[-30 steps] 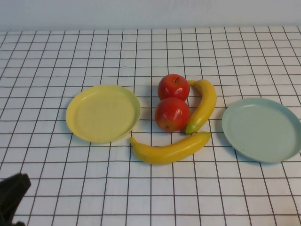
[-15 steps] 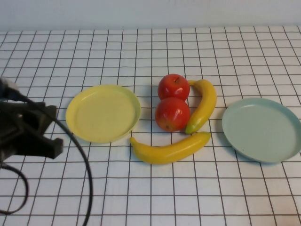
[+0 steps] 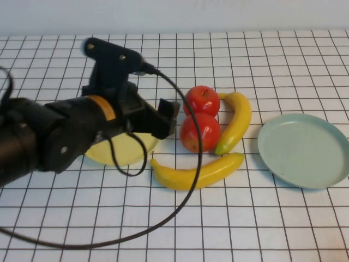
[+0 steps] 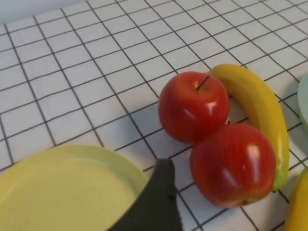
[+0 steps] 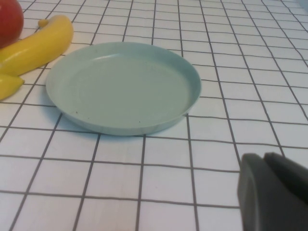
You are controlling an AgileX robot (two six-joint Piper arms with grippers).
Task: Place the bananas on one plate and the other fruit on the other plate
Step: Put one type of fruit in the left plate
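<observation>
Two red apples [image 3: 201, 100] [image 3: 199, 132] touch each other at mid table. One banana [image 3: 237, 121] curves along their right side. The other banana [image 3: 196, 172] lies in front of them. The yellow plate [image 3: 122, 150] on the left and the mint plate [image 3: 302, 150] on the right hold nothing. My left gripper [image 3: 170, 117] is open above the yellow plate's right rim, just left of the near apple [image 4: 233, 163]. One of its fingers [image 4: 161, 192] shows in the left wrist view. My right gripper [image 5: 274, 192] is shut near the mint plate [image 5: 120, 86], outside the high view.
The left arm and its cable [image 3: 185, 180] cover most of the yellow plate and loop over the table in front of it. A white checked cloth [image 3: 262, 229] covers the table.
My left arm has swung up from the lower left corner and across the yellow plate, bringing its gripper beside the near apple. The fruit and plates have not moved.
</observation>
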